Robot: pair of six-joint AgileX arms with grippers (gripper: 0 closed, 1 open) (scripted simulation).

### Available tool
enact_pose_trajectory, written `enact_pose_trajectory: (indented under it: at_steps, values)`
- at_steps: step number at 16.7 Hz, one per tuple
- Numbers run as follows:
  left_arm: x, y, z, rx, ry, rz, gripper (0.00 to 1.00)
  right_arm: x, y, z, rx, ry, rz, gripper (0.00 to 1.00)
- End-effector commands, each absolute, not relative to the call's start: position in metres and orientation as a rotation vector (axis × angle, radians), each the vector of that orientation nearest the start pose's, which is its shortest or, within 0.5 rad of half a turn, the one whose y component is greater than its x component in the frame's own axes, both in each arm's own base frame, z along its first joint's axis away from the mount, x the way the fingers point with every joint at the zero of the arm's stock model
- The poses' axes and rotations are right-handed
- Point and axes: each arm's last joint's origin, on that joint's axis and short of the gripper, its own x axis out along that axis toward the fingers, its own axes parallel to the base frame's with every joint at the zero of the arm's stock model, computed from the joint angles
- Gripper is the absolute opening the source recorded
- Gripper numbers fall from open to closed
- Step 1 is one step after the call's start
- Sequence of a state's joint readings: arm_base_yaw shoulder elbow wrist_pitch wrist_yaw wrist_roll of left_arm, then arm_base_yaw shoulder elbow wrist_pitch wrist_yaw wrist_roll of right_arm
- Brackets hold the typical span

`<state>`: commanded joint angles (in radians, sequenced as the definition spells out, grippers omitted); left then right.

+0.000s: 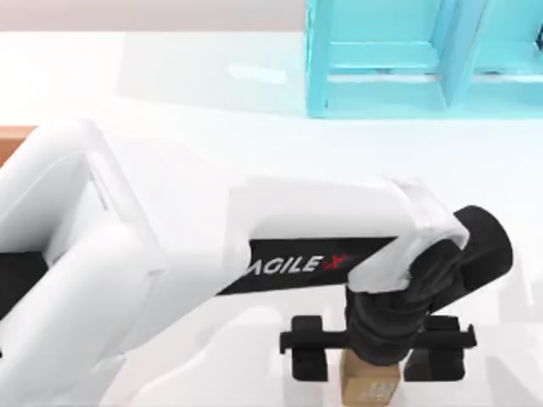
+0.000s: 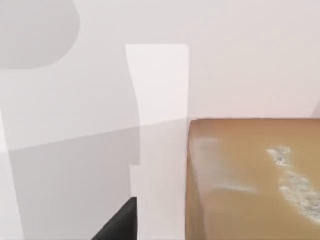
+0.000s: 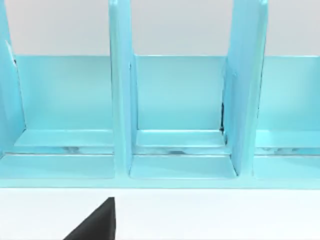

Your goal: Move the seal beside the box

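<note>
From above, the left arm reaches across the white table (image 1: 212, 127) to the near edge, right of centre. Its gripper (image 1: 377, 360) points down, the two dark fingers (image 1: 310, 360) spread wide to either side of the seal (image 1: 371, 386), a tan wooden block with pale engraved marks sitting between them; the fingers look released, not pressing it. A sliver of the orange-brown box (image 1: 13, 140) shows well off to the gripper's left, at the table's left edge. The cyan shelf unit (image 1: 382, 59) stands far beyond the gripper.

The left wrist view has the seal (image 2: 250, 180) close under the camera.

The right wrist view faces the shelf unit's (image 3: 175, 115) open compartments; I cannot tell that gripper's state.
</note>
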<state>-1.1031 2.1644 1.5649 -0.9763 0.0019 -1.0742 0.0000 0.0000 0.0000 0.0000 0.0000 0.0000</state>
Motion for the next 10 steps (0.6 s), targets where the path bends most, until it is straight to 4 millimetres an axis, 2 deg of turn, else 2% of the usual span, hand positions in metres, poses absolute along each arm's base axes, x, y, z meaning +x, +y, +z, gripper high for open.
enact_pose_trajectory:
  at_steps: [9,10]
  values:
    - [0.1879,-0.3634,0.1309,0.02,1.572,-0.012,0.02,0.1057,-0.0012,0.16,0.0,0.0,0.0,1.0]
    - [0.1879,-0.3634,0.1309,0.02,1.572,-0.012,0.0,0.1057,-0.0012,0.16,0.0,0.0,0.0,1.0]
